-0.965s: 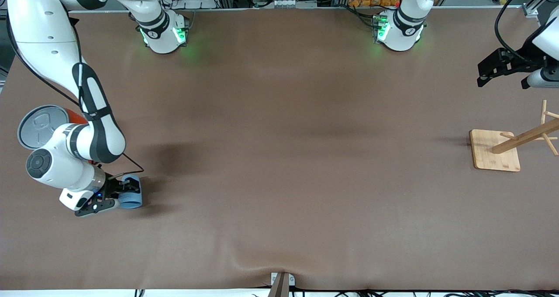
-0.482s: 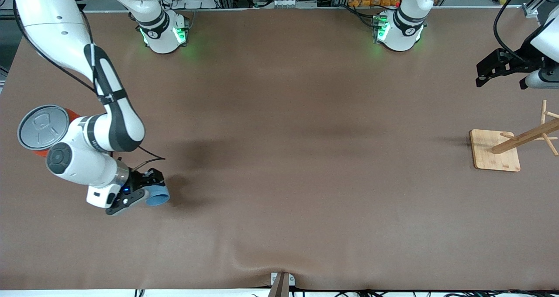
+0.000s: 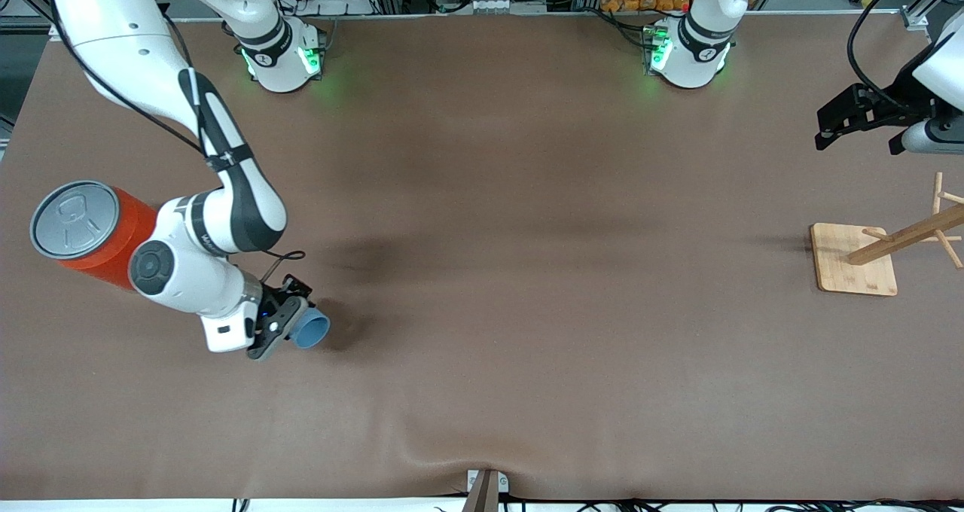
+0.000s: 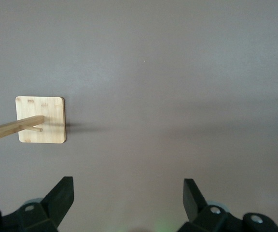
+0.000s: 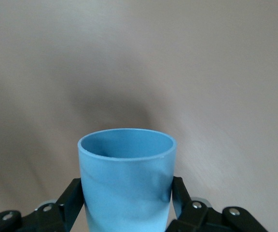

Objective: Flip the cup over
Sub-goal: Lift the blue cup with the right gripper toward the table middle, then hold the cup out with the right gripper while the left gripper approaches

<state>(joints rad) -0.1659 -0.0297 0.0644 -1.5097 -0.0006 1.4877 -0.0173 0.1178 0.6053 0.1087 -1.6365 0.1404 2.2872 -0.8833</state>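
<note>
Right tool [image 3: 290, 325] pinches the cup [image 3: 309, 330] across its body, one finger on each side wall; in the right wrist view the wall stays straight under the fingers [image 5: 178, 193]. The cup is carried just above the counter [image 3: 527, 346], toward the left arm's end, and its shadow falls on the counter beside it. Long axis lies close to horizontal, running straight out from the tool, open rim pointing away from the wrist. I judge the flip turns on this: a wrist roll must swing that axis to vertical before set-down. The right arm is the only one near it.

Orange can [image 3: 94, 233] with grey lid stands farther from the front camera than the tool, close by the forearm.

Wooden rack [image 3: 874, 256] stands at the left arm's end.

Left tool [image 3: 858, 117] hovers above that end, spread wide and empty, waiting.

No brand, label or writing is readable on cup or can.
</note>
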